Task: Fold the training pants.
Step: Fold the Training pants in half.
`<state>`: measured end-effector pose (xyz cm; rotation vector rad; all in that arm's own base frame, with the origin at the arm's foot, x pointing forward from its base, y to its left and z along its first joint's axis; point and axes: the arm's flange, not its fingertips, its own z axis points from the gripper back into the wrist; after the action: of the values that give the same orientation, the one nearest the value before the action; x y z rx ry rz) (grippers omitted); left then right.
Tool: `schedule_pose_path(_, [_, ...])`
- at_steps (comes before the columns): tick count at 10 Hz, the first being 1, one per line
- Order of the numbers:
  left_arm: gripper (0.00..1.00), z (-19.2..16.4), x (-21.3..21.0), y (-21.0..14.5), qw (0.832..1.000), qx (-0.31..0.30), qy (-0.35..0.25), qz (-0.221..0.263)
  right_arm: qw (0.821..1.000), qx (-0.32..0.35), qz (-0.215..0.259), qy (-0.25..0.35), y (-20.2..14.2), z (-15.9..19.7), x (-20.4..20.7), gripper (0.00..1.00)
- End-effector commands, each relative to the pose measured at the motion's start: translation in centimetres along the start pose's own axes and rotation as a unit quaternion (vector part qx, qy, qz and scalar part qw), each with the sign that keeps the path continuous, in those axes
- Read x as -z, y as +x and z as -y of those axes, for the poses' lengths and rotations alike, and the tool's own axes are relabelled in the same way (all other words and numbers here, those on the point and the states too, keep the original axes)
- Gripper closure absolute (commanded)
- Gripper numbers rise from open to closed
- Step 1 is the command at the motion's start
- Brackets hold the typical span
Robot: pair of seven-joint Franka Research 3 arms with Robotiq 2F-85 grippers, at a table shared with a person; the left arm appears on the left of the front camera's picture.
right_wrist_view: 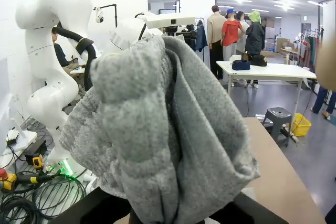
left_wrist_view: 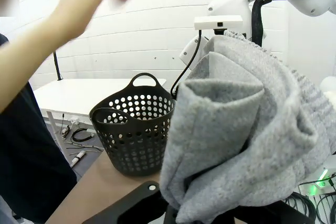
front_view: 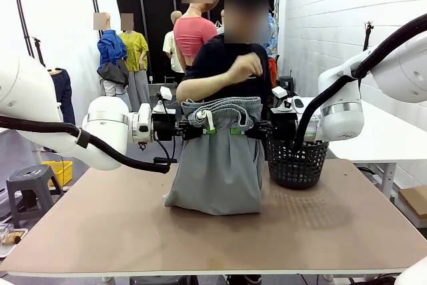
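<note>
Vertically, training pants [front_view: 217,171], waistband [front_view: 223,107] up, pinched by left claw [front_view: 205,128] and right claw [front_view: 239,129].

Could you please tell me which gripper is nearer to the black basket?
The right gripper: it is shut on the waistband of the training pants, just beside the basket. The left gripper grips the waistband's other end, farther away.
</note>
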<state>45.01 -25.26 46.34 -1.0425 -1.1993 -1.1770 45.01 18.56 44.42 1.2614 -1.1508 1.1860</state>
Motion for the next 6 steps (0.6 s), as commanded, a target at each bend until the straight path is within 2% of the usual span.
schedule_pose_path(1, [1.0, 0.13, 0.04, 0.26, 1.0, 0.006, 0.003, 0.008, 1.0, -0.001, 0.003, -0.002, 0.25, -0.26, -0.01, 1.0])
schedule_pose_path(6, [1.0, 0.13, 0.04, 0.26, 1.0, 0.006, 0.003, 0.008, 1.0, -0.001, 0.003, -0.002, 0.25, -0.26, -0.01, 1.0])
